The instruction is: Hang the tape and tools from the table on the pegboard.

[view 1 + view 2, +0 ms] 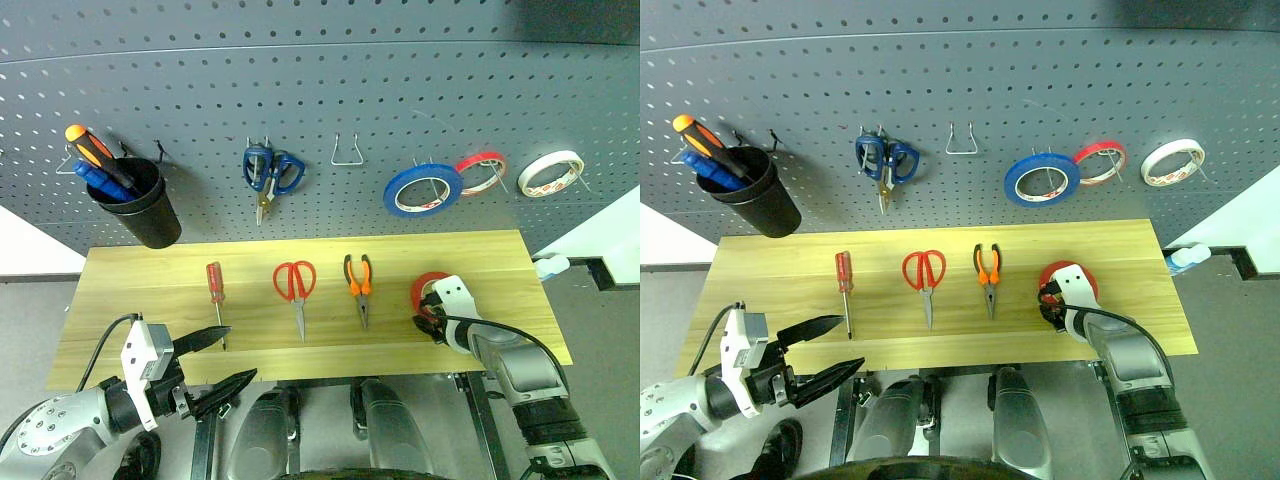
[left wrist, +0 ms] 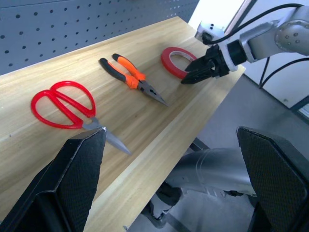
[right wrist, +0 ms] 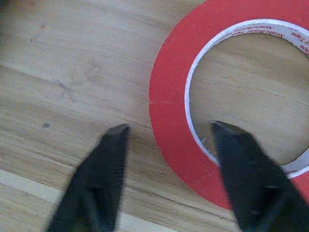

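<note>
While the red tape lies flat on the table (far right), right gripper straddles its near rim, fingers parted; left gripper spread wide.

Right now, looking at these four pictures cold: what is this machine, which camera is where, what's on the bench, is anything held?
It is a two-armed humanoid robot facing a wooden table below a grey pegboard. Two pictures come from its head, looking down over both arms. The other two come from cameras on each wrist, looking along that gripper's black fingers.

On the table, from the robot's left: a red-handled screwdriver, red scissors, orange-and-black pliers and a red tape roll.

The left gripper hangs open at the table's near edge, holding nothing. The right gripper straddles the tape roll's wall, one finger outside, one in the open centre. The roll lies flat, not lifted; its fingers have not visibly clamped it.
</note>
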Tool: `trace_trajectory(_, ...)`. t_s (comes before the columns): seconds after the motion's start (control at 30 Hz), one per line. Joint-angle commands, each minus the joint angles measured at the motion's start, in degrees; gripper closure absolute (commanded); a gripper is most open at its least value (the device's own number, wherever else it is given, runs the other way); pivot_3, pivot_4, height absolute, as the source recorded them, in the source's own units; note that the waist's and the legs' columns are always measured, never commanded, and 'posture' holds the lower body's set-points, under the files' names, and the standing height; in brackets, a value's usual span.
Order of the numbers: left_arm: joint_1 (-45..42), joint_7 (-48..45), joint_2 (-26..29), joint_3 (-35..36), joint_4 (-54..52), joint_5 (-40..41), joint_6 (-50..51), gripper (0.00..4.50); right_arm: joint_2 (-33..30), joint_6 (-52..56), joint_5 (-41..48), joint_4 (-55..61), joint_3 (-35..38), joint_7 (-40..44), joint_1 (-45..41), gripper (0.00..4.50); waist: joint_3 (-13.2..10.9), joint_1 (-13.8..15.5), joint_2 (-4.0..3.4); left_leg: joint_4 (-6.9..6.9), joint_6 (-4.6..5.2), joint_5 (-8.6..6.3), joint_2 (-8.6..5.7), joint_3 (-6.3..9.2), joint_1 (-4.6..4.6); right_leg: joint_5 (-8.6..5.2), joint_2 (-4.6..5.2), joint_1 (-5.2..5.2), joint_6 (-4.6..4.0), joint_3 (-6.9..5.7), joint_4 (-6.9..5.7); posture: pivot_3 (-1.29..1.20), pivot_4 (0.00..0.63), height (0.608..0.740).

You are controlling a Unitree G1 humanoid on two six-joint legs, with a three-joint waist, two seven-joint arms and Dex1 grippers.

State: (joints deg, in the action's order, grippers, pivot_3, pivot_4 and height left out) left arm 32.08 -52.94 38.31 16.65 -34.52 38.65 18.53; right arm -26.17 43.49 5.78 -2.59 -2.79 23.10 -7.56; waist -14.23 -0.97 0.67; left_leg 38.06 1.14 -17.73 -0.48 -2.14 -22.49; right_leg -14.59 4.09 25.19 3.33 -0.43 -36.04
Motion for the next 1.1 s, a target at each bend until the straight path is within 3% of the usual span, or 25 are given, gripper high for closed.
trace_trajectory(0.03,0.72,-0.35,0.24,0.47,-1.95,-0.23,-0.40,0.00,-0.61,-0.40,-0.88,0.62,-0.84,0.55,0.75,3.18,-0.04,0.03,0.02,0.00,0.00,0.00,0.00,0.00,0.00,0.00,0.00,0.00,0.00,0.00,0.00,0.00,0.277,0.736)
trace_trajectory(0.1,0.12,0.10,0.48,0.65,-2.33,0.22,0.31,0.00,-0.93,-0.78,-1.23,0.55,-1.03,0.84,0.62,3.76,-0.06,0.06,0.05,0.00,0.00,0.00,0.00,0.00,-0.01,0.00,0.00,0.00,0.00,0.00,0.01,0.00,0.274,0.736)
trace_trajectory(0.13,-0.32,0.56,0.67,0.77,-2.83,0.62,0.95,0.00,-1.08,-0.92,-1.35,0.42,-0.93,0.94,0.52,3.79,-0.07,0.07,0.06,0.00,0.00,0.00,0.00,0.00,-0.01,0.00,0.01,0.00,0.00,0.00,0.01,0.00,0.272,0.736)
trace_trajectory(0.37,-3.31,2.99,0.05,-0.49,-3.79,1.21,3.21,0.00,-0.23,-2.32,-0.28,0.79,0.11,2.16,0.87,3.79,-0.06,0.04,0.04,0.00,-0.01,0.00,0.00,0.00,-0.02,0.00,0.00,0.00,0.01,-0.01,0.02,-0.01,0.240,0.736)
trace_trajectory(0.73,-9.09,1.93,-1.68,-3.25,2.10,-0.32,1.81,0.00,4.16,-8.57,10.86,6.48,9.06,7.98,6.85,3.79,0.47,0.00,0.05,0.01,-0.18,0.10,-0.05,0.00,-0.03,0.19,-0.02,-0.03,0.34,-0.08,-0.02,-0.05,0.157,0.736)
trace_trajectory(1.1,-17.98,-0.38,-3.87,-7.38,10.26,-3.80,-1.81,0.00,10.57,-15.14,18.10,9.63,17.19,4.39,10.23,3.79,4.21,-0.26,0.04,0.16,-0.31,0.19,-0.08,-0.04,0.12,0.50,-0.18,-0.26,0.68,-0.07,-0.06,-0.11,0.068,0.736)
